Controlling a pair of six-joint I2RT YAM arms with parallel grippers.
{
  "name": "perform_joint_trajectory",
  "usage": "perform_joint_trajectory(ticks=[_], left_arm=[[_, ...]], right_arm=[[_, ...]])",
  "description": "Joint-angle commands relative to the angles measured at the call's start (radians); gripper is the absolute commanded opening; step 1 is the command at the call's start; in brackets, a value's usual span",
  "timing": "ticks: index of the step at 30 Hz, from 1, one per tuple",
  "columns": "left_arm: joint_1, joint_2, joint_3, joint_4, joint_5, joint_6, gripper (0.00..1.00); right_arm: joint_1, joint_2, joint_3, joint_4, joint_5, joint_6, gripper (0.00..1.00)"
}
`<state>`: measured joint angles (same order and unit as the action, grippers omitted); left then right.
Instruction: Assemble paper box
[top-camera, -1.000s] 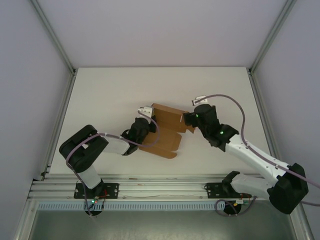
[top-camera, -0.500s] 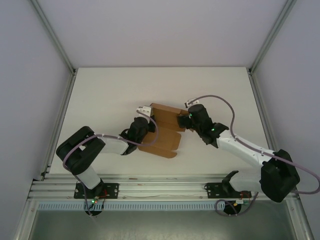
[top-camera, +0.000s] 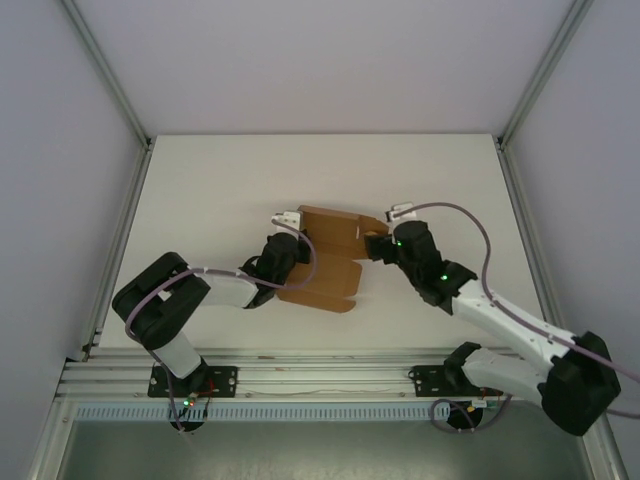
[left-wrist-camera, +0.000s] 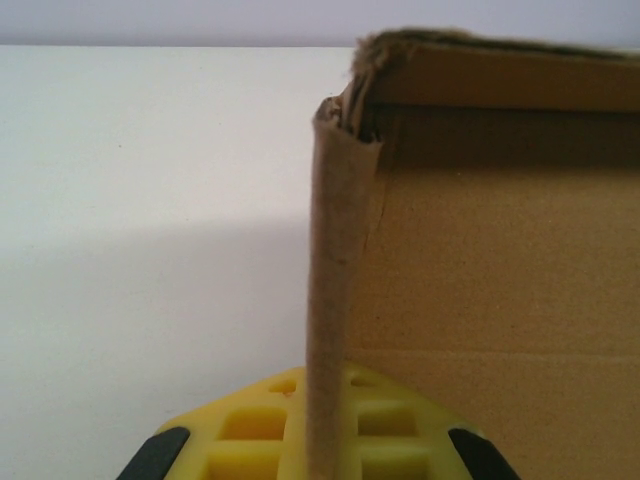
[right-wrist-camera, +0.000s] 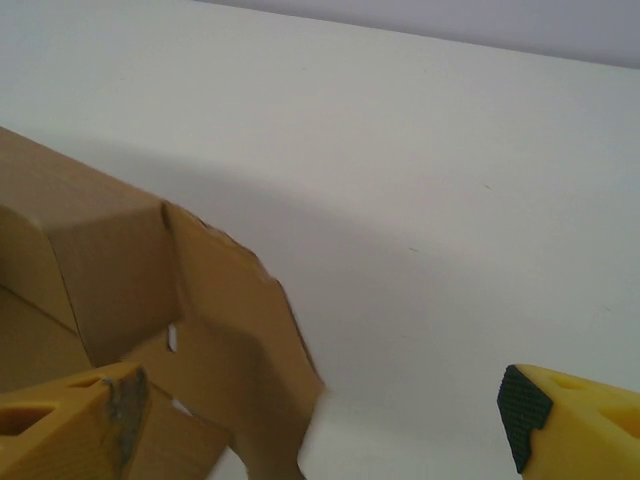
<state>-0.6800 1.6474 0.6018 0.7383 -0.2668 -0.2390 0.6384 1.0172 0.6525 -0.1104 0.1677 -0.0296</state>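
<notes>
Left gripper (left-wrist-camera: 330, 432) first: its jaws were pinched together on a thin upright wall of the paper box (left-wrist-camera: 480, 280), the cardboard edge rising straight up between the yellow fingers (left-wrist-camera: 250, 430). That wall's top corner looked crumpled and frayed where it met the panel folded across behind it.

Over to the right gripper (right-wrist-camera: 315, 402), where the jaws stood wide apart and gripped nothing. The left-hand finger (right-wrist-camera: 70, 425) sat low beside a brown side flap of the paper box (right-wrist-camera: 110, 270). The right-hand finger (right-wrist-camera: 575, 425) hung over bare white bench (right-wrist-camera: 450, 150). The flap's outer edge ran ragged, with a small slot cut near its fold.

From above, the paper box (top-camera: 330, 255) lay mid-bench, half folded, with the far wall raised and a flat panel stretching toward the arms. The left gripper (top-camera: 291, 238) met it at the left edge. The right gripper (top-camera: 373, 240) was close in at the right-hand flap.

And there was room. The bench (top-camera: 220, 190) lay open behind the box up to the back wall, and wide on both sides out to the metal frame posts (top-camera: 120, 100). In front, a clear strip ran down to the mounting rail (top-camera: 300, 378) at the near edge.
</notes>
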Motion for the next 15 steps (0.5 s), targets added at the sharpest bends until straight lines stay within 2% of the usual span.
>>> perform_joint_trajectory(ticks=[1, 4, 7, 15], left_arm=[[0.002, -0.033, 0.038, -0.063, -0.031, -0.022, 0.00], [0.004, -0.039, 0.054, -0.092, -0.034, -0.031, 0.00], [0.004, -0.044, 0.062, -0.109, -0.036, -0.041, 0.00], [0.005, -0.066, 0.071, -0.147, -0.029, -0.061, 0.00]], right_arm=[[-0.001, -0.053, -0.027, -0.146, 0.046, 0.062, 0.90], [-0.002, -0.048, -0.050, -0.182, 0.051, 0.111, 0.89], [-0.006, -0.031, -0.063, -0.132, 0.022, 0.117, 0.89], [-0.012, 0.110, 0.003, -0.097, 0.029, 0.088, 0.89]])
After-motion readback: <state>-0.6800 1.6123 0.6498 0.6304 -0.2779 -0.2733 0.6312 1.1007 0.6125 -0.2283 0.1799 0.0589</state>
